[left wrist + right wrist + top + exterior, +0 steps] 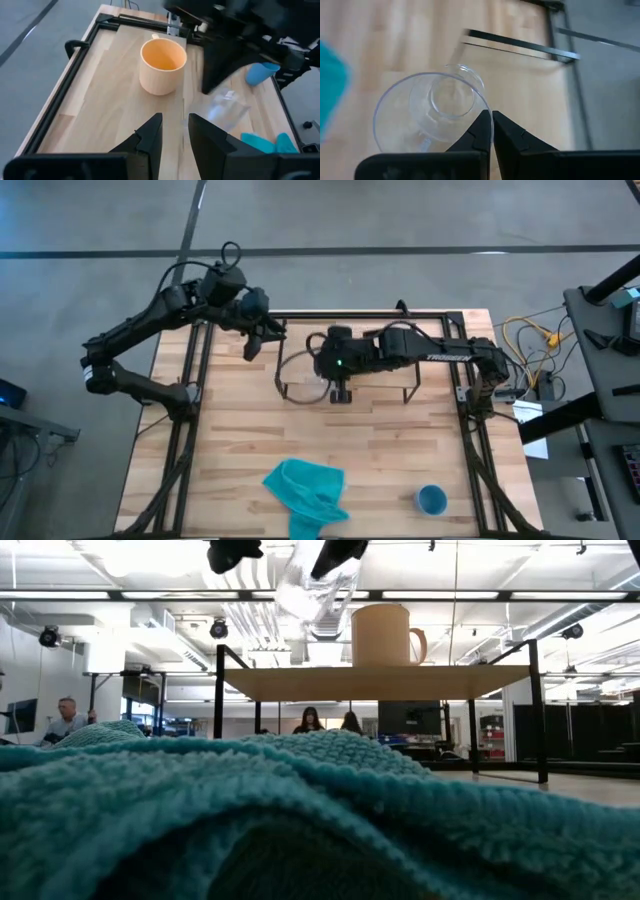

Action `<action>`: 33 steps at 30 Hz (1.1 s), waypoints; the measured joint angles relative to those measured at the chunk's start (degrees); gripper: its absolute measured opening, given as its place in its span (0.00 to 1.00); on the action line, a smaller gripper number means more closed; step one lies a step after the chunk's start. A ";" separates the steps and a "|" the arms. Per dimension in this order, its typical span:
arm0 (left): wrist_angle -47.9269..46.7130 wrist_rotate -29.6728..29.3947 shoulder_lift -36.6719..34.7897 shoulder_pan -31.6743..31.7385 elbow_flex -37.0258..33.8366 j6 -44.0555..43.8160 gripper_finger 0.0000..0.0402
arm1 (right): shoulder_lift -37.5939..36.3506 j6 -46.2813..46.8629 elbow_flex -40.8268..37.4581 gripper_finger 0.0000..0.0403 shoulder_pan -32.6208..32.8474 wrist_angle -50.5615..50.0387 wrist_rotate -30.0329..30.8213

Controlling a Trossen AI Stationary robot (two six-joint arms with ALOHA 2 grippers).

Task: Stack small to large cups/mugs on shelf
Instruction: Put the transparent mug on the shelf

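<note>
Glass cup (432, 112) pinched by right fingers (492, 131) above shelf (380, 681), orange mug (162, 66) beside; left fingers (175, 137) released.

The floor (400, 220) around the tabletop (240, 440) is smooth grey concrete, crossed by dark seams. Yellow and white cables (530, 340) lie tangled beside the tabletop's edge. Across the room, long ceiling lights (520, 590) run under white ducts (250, 620) — bright and even. Three people (308, 720) sit or stand far back, near a dark monitor (410, 717) — one at the far side by a screen (20, 715).
</note>
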 joint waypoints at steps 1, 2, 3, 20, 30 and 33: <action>-0.06 0.02 -0.53 -0.07 0.00 -0.02 0.20 | -0.04 0.70 0.24 0.02 0.69 -0.81 -0.84; -0.05 0.02 -1.18 -0.21 0.00 -0.12 0.20 | -0.04 1.69 0.56 0.02 1.47 -2.04 -1.68; -0.06 0.02 -1.82 -0.47 0.02 -0.57 0.20 | -0.04 2.88 0.86 0.02 2.18 -3.30 -2.85; -0.05 0.15 -6.77 -5.06 0.09 -6.06 0.20 | 0.10 16.05 -8.72 0.02 6.62 -9.09 -11.23; 0.08 0.17 -6.13 -5.40 0.09 -6.03 0.20 | 0.17 15.40 -8.46 0.02 6.57 -6.72 -11.02; 0.24 0.18 -6.30 -5.40 0.09 -6.02 0.20 | 0.17 14.58 -6.82 0.02 6.20 -6.67 -10.95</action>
